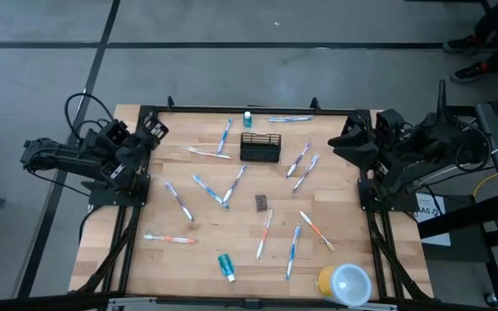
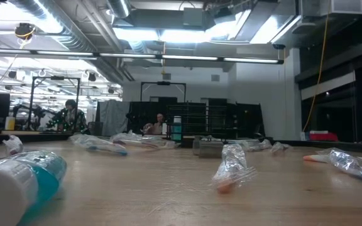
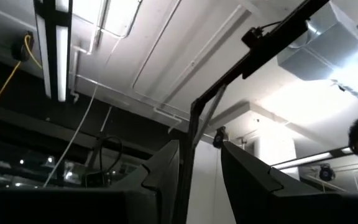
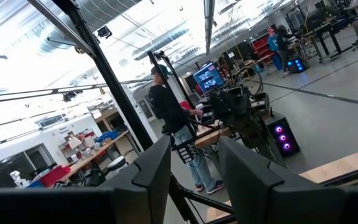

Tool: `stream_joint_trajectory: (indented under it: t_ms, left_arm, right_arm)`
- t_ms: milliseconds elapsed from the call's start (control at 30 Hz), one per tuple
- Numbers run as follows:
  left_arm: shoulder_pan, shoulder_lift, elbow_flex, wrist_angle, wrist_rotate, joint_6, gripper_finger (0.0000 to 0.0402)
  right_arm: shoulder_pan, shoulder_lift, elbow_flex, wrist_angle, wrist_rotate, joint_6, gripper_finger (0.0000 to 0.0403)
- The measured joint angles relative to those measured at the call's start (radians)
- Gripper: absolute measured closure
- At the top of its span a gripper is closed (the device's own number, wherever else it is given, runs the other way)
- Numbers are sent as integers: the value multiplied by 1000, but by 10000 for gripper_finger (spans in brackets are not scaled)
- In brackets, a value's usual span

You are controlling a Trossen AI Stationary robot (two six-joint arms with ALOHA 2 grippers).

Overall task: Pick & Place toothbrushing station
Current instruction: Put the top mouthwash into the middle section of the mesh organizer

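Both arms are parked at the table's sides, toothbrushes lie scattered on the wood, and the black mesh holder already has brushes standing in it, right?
Not quite: in the high view the black mesh holder is empty. The rest holds: the toothbrushes lie scattered on the table, and the left pincer and right pincer sit at its sides, open.

Toothbrushes [image 1: 232,185] scattered around station [image 1: 260,148].
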Motion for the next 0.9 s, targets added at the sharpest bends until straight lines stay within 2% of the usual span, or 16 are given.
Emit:
stream_joint_trajectory:
  t_ms: [167, 233, 300, 367, 433, 533, 633, 767, 900]
  left_arm:
    - [17, 27, 79, -114, -73, -62, 285]
    - [33, 29, 146, -253, -92, -42, 282]
    - [36, 30, 259, -524, -157, 90, 281]
    - [17, 50, 413, -869, -279, 231, 283]
    - [-4, 101, 570, -1145, -461, 320, 288]
    - [-25, 191, 781, -1411, -739, 423, 296]
    - [-39, 274, 950, -1603, -924, 518, 299]
    - [-42, 360, 1083, -1713, -963, 559, 285]
    - [-41, 393, 1126, -1755, -944, 520, 253]
  right_arm:
    - [0, 0, 0, -13, 28, 0, 264]
    - [0, 0, 0, -46, 88, 2, 264]
    - [-2, 4, 0, -99, 143, 20, 264]
    - [-10, 13, 0, -158, 177, 23, 264]
    - [-24, 26, -1, -196, 192, 19, 264]
    - [-42, 51, 0, -213, 201, -26, 264]
    - [-64, 98, 20, -275, 171, -83, 264]
    - [-116, 198, 115, -461, 104, -133, 264]
    - [-188, 329, 227, -666, 1, -206, 264]
